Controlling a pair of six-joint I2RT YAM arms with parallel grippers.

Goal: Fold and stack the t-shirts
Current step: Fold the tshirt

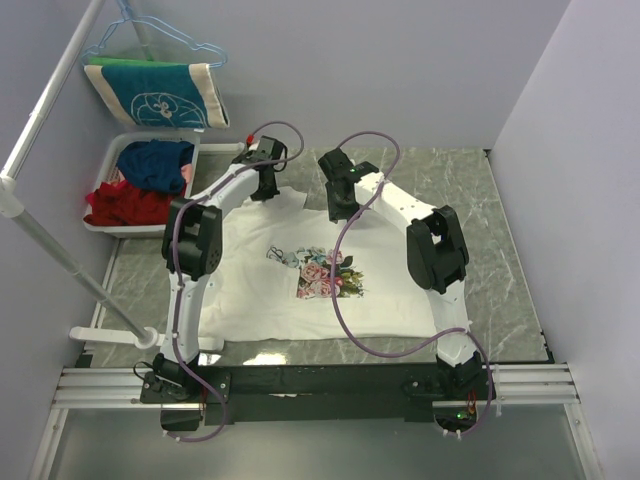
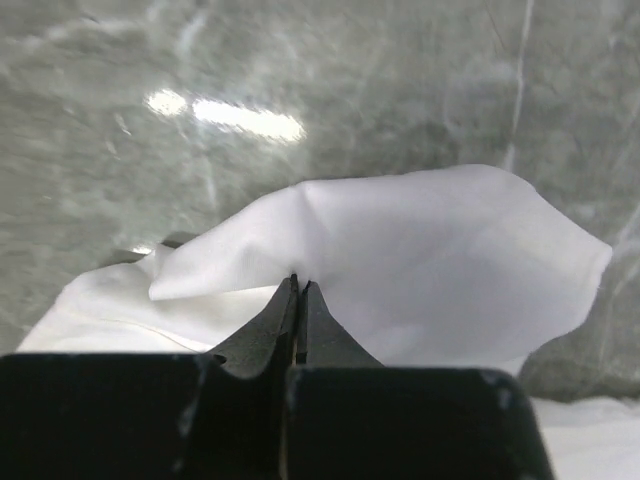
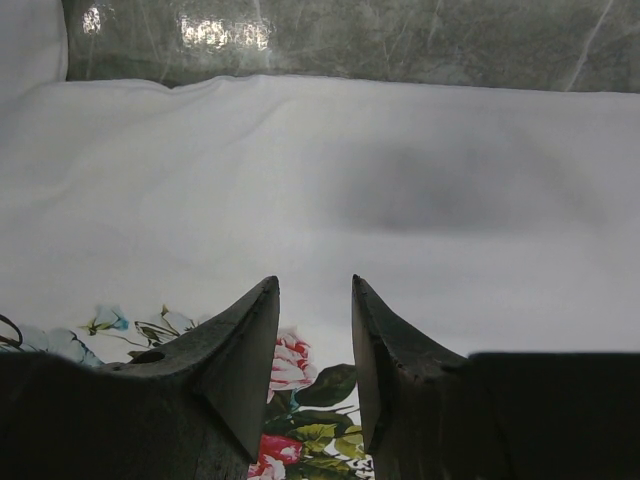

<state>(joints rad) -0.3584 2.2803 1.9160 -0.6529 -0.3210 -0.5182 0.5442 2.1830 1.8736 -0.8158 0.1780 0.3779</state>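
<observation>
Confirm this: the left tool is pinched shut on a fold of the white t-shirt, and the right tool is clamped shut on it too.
The right tool is open, jaws apart above the t-shirt, as the right wrist view shows. The left tool is indeed pinched shut on a fold.

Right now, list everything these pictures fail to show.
- Left claw pinch on the shirt: left wrist view, its fingers cover how much cloth is caught.
- Print script: top view, too small; right wrist view, right claw blocks it.
- Shirt under the right arm: top view, arm covers it.
- Clothes in the bin: top view, heaped, count unclear.
</observation>
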